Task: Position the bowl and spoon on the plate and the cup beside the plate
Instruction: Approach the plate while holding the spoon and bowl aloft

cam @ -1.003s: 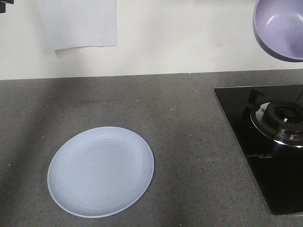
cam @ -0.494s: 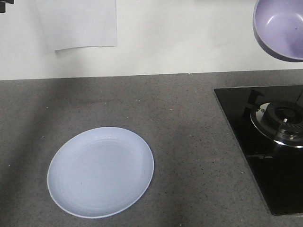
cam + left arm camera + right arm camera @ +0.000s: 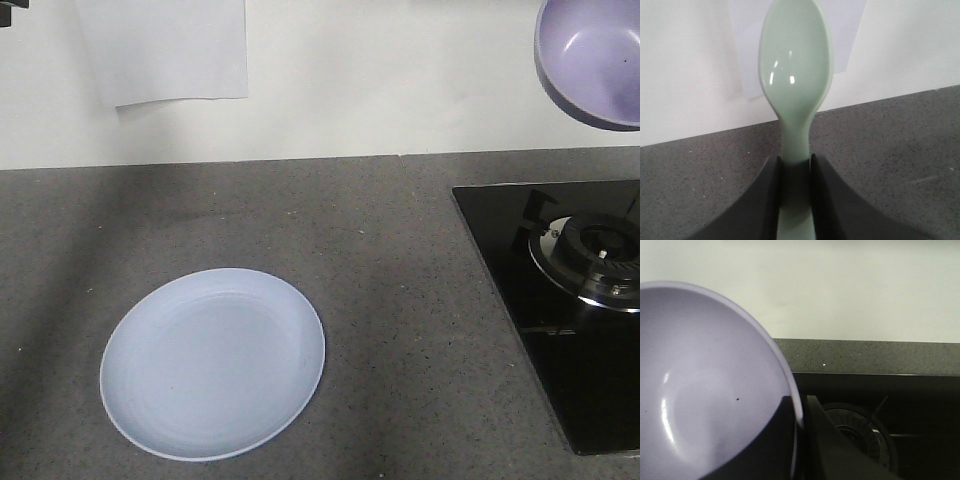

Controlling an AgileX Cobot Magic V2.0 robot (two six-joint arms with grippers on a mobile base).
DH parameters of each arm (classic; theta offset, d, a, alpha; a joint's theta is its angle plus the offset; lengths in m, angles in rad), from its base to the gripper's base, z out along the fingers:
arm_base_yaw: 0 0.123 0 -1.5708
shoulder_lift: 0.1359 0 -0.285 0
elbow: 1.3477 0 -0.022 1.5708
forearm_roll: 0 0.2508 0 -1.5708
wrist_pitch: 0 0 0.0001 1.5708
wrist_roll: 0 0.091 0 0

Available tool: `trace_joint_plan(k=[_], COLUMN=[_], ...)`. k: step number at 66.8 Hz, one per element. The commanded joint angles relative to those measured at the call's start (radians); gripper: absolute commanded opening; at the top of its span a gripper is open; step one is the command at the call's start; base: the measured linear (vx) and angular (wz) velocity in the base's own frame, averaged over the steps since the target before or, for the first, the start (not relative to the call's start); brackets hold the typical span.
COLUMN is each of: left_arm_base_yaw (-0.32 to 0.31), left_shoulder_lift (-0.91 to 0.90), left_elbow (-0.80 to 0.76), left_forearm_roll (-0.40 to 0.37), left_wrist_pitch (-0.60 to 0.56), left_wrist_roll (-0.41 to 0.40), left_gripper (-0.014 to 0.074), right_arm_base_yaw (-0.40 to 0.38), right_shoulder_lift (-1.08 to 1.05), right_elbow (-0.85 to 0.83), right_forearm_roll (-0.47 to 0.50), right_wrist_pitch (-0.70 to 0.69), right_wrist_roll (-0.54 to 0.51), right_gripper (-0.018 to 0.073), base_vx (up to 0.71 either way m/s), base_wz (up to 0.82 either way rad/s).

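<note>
The pale blue plate [image 3: 213, 362] lies bare on the grey counter at lower left. A lavender bowl [image 3: 592, 62] hangs tilted in the air at the upper right, above the stove. In the right wrist view my right gripper [image 3: 801, 412] is shut on the bowl's [image 3: 705, 390] rim, one finger inside and one outside. My left gripper [image 3: 795, 165] is shut on the handle of the mint-green spoon [image 3: 795, 75], whose scoop points away toward the wall. The cup is out of view.
A black glass stove [image 3: 560, 310] with a metal burner [image 3: 595, 258] fills the right side of the counter. A white sheet of paper [image 3: 165, 48] hangs on the wall at upper left. A dark bit of the left arm [image 3: 10, 12] shows at the top left corner.
The bowl has stayed in place at the top right. The plate and the rest hold still.
</note>
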State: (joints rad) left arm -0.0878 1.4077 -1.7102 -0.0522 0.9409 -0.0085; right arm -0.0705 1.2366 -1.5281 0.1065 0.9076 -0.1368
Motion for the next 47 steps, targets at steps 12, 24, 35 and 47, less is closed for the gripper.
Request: trace_joint_plan(k=[12,24,35,47], left_arm_base_yaw=[-0.007,-0.007,-0.007,-0.007], left_shoulder_lift=[-0.027,-0.027,-0.027,-0.027], left_elbow=[-0.027,-0.027,-0.027,-0.027], left_forearm_roll=[-0.007,-0.007,-0.007,-0.007], left_wrist_pitch=[-0.066,-0.066,-0.066,-0.066], left_wrist_roll=[-0.007,-0.007,-0.007,-0.007], left_gripper=[0.0003,0.0003,0.0003,0.0003], right_arm_base_yaw=[-0.004,-0.004,-0.004,-0.004], right_shoulder_lift=[-0.022,-0.022,-0.022,-0.022], right_elbow=[-0.028,-0.028,-0.028,-0.028], right_forearm_roll=[0.000,0.000,0.000,0.000], right_wrist_pitch=[-0.078,-0.078,-0.078,-0.078], right_wrist_roll=[-0.005,-0.005,-0.005,-0.005], right_gripper=[-0.0011,-0.0011,-0.0011,-0.0011], base_vx=[0.00,0.00,0.00,-0.01], base_wz=[0.00,0.00,0.01,0.03])
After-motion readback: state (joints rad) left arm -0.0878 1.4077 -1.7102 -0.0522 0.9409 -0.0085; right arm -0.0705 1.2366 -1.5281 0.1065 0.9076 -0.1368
